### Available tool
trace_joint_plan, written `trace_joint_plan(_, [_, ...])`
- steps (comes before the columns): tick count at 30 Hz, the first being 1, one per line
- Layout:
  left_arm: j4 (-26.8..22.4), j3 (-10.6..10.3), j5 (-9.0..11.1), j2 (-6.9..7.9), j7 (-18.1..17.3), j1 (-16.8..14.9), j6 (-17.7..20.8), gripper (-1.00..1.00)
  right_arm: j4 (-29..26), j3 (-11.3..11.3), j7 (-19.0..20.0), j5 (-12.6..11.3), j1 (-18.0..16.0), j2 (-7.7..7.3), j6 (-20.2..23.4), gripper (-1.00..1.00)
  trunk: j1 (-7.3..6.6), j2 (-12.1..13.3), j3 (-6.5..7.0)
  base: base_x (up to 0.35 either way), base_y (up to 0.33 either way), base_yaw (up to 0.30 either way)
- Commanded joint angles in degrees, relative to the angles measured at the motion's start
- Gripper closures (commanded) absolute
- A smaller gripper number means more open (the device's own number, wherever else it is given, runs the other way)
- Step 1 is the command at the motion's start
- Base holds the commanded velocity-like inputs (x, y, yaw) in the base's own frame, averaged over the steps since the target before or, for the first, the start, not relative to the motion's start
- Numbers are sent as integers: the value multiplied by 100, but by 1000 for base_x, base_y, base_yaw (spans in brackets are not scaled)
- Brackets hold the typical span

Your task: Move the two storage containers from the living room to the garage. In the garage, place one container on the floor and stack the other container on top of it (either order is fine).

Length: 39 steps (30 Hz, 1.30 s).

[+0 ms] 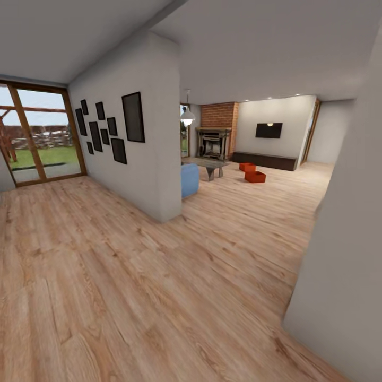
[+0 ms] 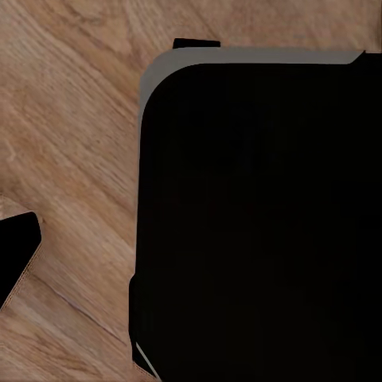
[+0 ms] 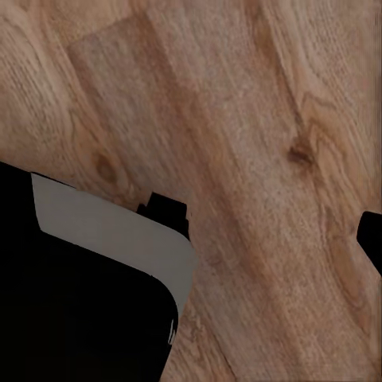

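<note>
Far ahead in the living room, the two storage containers stand on the light wood floor in front of the long dark cabinet: one orange-red bin nearer, the other just behind it. Both are upright and apart from me by most of the room. My left gripper hangs over the plank floor beside my dark base, with one finger at the picture's edge. My right gripper likewise hangs over the planks, one finger at the edge. Both hold nothing.
A white wall corner with black picture frames juts out at left. A grey wall stands close on the right. A blue seat and low table stand before the brick fireplace. Glass doors are far left.
</note>
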Motion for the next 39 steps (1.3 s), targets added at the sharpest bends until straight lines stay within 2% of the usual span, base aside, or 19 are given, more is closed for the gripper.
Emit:
trace_joint_plan(1, [-3, 2, 37, -1, 6, 0, -11, -100, 17, 47, 25, -60, -5, 3, -31, -100, 3, -2, -5, 324, 0, 1])
trace_joint_plan(16, [-3, 2, 37, -1, 6, 0, -20, -100, 17, 33, 25, -71, -5, 3, -31, -100, 3, -2, -5, 324, 0, 0])
trace_joint_plan(22, [-3, 3, 37, -1, 6, 0, -20, -100, 17, 36, 44, -298, -5, 3, -31, -100, 3, -2, -5, 324, 0, 0])
trace_joint_plan(28, [-3, 2, 37, -1, 6, 0, -20, -100, 17, 38, 405, -380, 34, -2, -46, -100, 3, -2, -5, 324, 0, 0])
trace_joint_plan(39, [-3, 3, 37, -1, 6, 0, -20, -100, 17, 38, 455, -360, 38, -6, -48, -100, 3, -2, -5, 324, 0, 0])
